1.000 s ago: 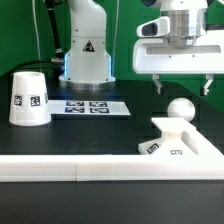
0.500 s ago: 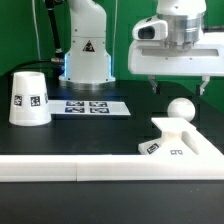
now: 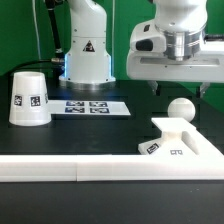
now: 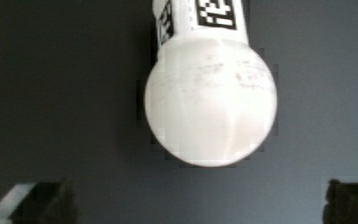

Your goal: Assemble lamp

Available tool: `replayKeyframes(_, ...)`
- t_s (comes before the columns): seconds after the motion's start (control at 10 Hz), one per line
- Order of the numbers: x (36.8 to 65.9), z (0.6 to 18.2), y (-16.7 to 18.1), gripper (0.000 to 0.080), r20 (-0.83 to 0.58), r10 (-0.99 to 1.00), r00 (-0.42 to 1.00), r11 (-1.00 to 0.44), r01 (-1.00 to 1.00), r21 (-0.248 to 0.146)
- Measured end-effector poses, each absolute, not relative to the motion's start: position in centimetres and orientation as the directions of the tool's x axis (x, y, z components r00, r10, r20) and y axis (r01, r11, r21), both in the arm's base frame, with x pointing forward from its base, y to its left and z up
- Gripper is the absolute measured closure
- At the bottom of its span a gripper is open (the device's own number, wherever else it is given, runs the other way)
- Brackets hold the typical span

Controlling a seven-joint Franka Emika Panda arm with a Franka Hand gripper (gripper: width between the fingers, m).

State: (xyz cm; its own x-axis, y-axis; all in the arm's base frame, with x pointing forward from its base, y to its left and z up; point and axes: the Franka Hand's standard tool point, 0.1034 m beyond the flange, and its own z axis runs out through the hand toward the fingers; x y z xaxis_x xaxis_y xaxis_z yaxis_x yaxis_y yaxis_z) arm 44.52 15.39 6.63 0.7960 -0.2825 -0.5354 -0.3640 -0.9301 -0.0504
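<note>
One ball-shaped bulb [image 3: 180, 109] lies on the black table [image 3: 110, 135] just behind the base block [image 3: 185, 145], under the gripper [image 3: 177, 88] hovering with fingers [image 3: 155, 88] spread wide and empty, the shade [image 3: 28, 98] well apart toward the exterior view's left.

The claw [image 3: 178, 88] hangs pointing down at a slant, its two dark fingers [image 3: 155, 87] spread wide apart with nothing gripped. Directly above it, the white wrist [image 3: 180, 15] is tilted too.

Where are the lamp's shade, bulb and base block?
shade [image 3: 30, 98], exterior view, on its side wall at the marker.
bulb [image 3: 180, 109], exterior view, on the round ball.
base block [image 3: 195, 144], exterior view, on its flat top.
</note>
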Motion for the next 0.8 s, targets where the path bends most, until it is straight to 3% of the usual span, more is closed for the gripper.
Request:
replayKeyframes(0.5, 44.2, 5.7, 15.9, 0.01, -0.755, -0.217, 0.619, -0.94, -0.341, -0.009)
replayKeyframes(0.8, 43.9, 4.6, 17.0, 0.01, -0.74, -0.212, 0.638, -0.943, -0.331, -0.016)
